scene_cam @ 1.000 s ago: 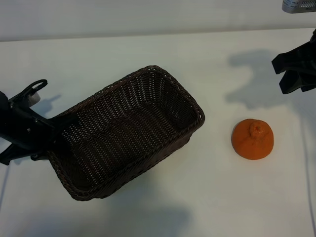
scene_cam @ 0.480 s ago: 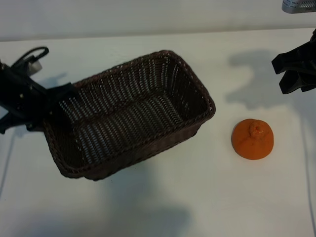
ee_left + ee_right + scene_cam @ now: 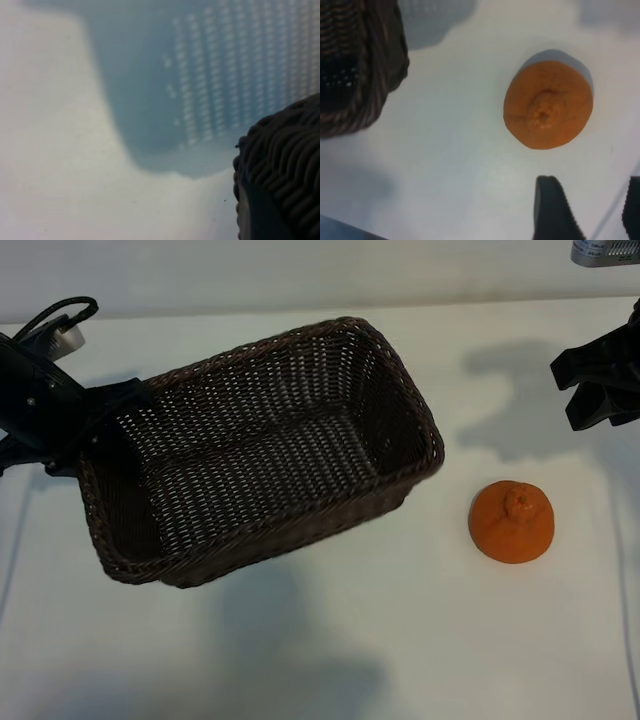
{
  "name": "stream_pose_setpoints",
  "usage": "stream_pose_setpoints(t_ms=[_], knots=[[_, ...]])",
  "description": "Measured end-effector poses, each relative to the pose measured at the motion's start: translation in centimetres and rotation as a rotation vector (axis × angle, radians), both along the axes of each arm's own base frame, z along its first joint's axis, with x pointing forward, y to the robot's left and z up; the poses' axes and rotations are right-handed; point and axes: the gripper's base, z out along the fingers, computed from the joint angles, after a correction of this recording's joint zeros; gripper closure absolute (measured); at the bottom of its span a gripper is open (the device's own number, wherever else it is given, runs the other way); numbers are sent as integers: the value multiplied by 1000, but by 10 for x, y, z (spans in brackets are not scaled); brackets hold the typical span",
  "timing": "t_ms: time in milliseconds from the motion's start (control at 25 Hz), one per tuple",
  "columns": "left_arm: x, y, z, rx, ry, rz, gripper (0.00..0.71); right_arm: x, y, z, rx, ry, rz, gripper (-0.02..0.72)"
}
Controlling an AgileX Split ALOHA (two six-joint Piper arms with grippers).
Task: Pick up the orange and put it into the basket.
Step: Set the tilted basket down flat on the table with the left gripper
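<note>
1. Two arms are at the white bench (image 3: 330, 640), one at each side

2. One arm, the left, has its left gripper (image 3: 88, 430) at the short end of the basket (image 3: 260, 455), and its jaws are clamped on the rim there

3. One brown woven basket is held up off the bench, tipped a little, and its big shadow lies on the bench under it

4. From the left wrist view you can see a bit of the basket's woven rim (image 3: 285, 150) close up, with the shadow far below it

5. One orange (image 3: 512, 521) sits on the bench, on the right of the basket, near it but not touching

6. Its bumpy knob points up

7. One more arm, the right, has its right gripper (image 3: 597, 385) up in the air near the right edge, behind the orange and apart from it

8. Its jaws are spread apart and hold nothing

9. From the right wrist view the orange (image 3: 548, 104) lies just past the two dark fingertips (image 3: 552, 205), and a corner of the basket (image 3: 365, 65) shows off to the side
</note>
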Motion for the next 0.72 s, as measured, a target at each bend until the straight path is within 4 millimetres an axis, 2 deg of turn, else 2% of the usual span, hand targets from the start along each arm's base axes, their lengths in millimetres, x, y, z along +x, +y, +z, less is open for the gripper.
stream_pose_setpoints(t_ms=[200,520,720], knots=[[3,0,4,4,-31,-91,496,0,0,0,0,0,0,341],[19,-1,41,1,-153,-255,497,0,0,0,0,0,0,341],[24,-2,58,-7,-167,-331,501,0,0,0,0,0,0,341]])
